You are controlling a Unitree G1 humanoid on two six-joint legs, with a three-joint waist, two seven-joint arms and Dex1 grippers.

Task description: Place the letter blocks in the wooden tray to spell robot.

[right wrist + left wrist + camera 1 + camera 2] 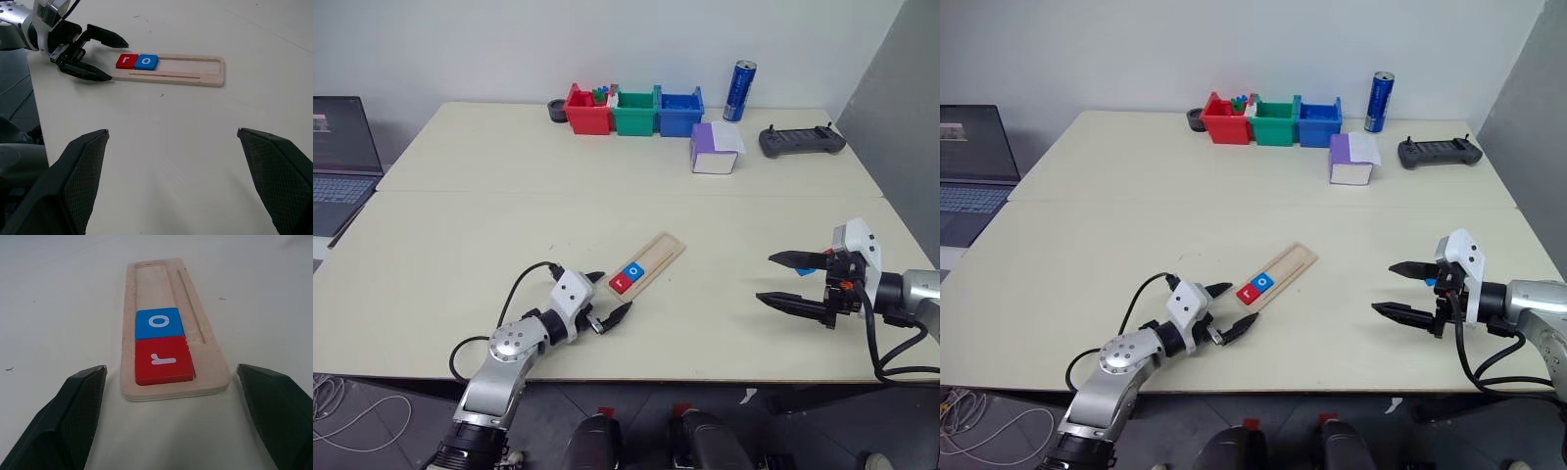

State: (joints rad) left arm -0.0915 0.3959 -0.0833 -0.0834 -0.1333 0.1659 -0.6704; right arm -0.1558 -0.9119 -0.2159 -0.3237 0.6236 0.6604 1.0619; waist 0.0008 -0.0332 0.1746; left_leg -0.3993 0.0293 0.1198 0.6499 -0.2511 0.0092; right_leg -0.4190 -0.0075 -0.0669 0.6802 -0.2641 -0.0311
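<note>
- lying slanted on the smooth cream table [460, 225], a long pale wooden tray [651, 261] is holding a glossy red square "r" block [163, 360] touching a blue "o" block [158, 323].
- left gripper [603, 311] is gaping empty at the tray's near end.
- right gripper [785, 278] is spreading wide, holding nothing.

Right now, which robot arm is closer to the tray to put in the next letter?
Probably the left. The left gripper is open right at the near end of the wooden tray, beside the red r block and blue o block. The right gripper, also open, sits farther off.
</note>
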